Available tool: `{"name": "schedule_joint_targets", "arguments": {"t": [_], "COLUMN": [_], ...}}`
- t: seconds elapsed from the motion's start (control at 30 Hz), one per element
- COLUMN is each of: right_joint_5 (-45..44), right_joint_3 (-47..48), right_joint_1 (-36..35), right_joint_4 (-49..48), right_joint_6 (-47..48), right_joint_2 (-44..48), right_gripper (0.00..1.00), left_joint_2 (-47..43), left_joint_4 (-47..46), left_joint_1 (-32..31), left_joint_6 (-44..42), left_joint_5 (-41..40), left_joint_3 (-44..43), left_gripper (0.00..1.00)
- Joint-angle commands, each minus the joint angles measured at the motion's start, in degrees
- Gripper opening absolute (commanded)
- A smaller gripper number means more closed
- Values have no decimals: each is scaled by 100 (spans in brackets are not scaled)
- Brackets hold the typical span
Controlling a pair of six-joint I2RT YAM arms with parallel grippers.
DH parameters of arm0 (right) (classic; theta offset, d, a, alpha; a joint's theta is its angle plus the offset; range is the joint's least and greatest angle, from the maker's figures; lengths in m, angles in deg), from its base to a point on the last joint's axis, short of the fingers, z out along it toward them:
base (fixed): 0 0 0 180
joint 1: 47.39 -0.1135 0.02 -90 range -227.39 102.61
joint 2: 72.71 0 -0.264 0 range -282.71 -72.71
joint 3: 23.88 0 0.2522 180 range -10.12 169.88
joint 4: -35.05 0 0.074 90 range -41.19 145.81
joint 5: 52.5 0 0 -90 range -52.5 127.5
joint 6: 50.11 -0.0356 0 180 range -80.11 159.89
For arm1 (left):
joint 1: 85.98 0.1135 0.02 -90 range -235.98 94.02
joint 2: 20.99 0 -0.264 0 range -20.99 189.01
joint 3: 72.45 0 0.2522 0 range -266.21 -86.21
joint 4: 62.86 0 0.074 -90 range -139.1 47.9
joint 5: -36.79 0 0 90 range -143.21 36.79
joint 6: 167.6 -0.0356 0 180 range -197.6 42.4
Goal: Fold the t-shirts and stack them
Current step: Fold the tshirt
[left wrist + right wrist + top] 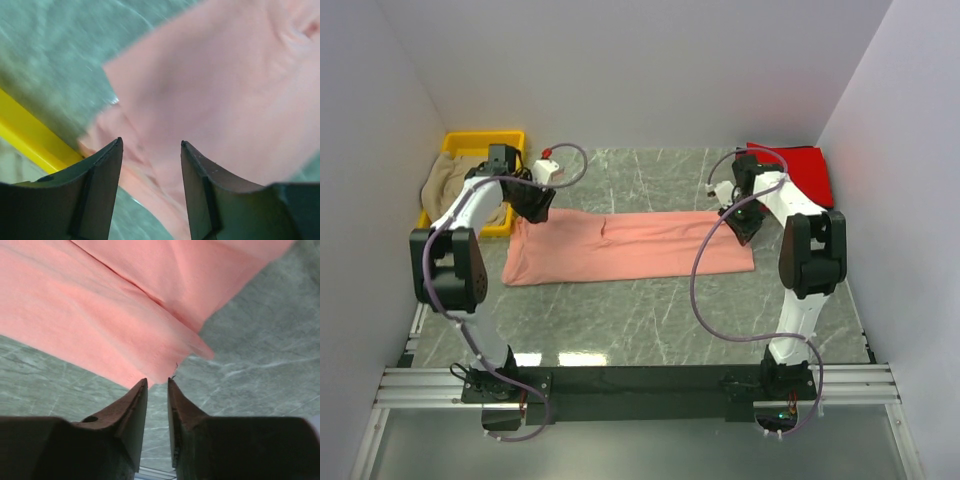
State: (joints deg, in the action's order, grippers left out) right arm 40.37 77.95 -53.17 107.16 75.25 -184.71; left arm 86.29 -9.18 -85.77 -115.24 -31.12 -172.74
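Observation:
A salmon-pink t-shirt (630, 245) lies folded into a long strip across the middle of the table. My left gripper (535, 205) hovers over its left end, open, with only pink cloth (225, 90) below and nothing between the fingers (105, 170). At the strip's right end my right gripper (157, 381) is open by a narrow gap, its tips just short of the shirt's hem (150, 355), with bare table showing between them. A bright red t-shirt (805, 170) lies at the back right. A beige-tan t-shirt (445, 185) is bundled in the bin.
The yellow plastic bin (485, 140) stands at the back left, and its rim (30, 135) runs close to my left gripper. White walls close in on three sides. The table top is grey-green marble (650, 320).

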Motion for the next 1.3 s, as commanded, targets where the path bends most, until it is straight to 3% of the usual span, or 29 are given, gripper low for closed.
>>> {"name": "schedule_joint_targets", "arguments": {"t": [0.0, 0.33, 0.63, 0.73, 0.87, 1.0, 1.27], "right_joint_5": [152, -278, -350, -103, 257, 328, 337], "right_joint_3": [105, -474, -1529, -1460, -777, -388, -326], "right_joint_1": [-300, -494, -468, -433, -275, -240, -151], "right_joint_4": [-42, -447, -158, -25, 246, 318, 274], "right_joint_6": [-151, -292, 120, 121, 16, -64, -160], "right_joint_2": [-137, -621, 266, 574, 523, 425, 487], "right_gripper": [26, 21, 23, 29, 43, 53, 55], "left_joint_2": [-726, -1026, -1754, -1922, -1396, -526, 688], "left_joint_4": [-169, -72, 850, 1052, 632, 376, 42], "left_joint_1": [-30, -30, -240, -65, 127, 181, 234], "left_joint_6": [258, 56, -489, -122, 486, 759, 1128], "left_joint_5": [146, 173, 602, 1024, 965, 701, 314], "left_joint_3": [740, 2630, 3493, 2906, 1380, 436, -452], "left_gripper": [55, 47, 43, 51, 59, 57, 53]}}
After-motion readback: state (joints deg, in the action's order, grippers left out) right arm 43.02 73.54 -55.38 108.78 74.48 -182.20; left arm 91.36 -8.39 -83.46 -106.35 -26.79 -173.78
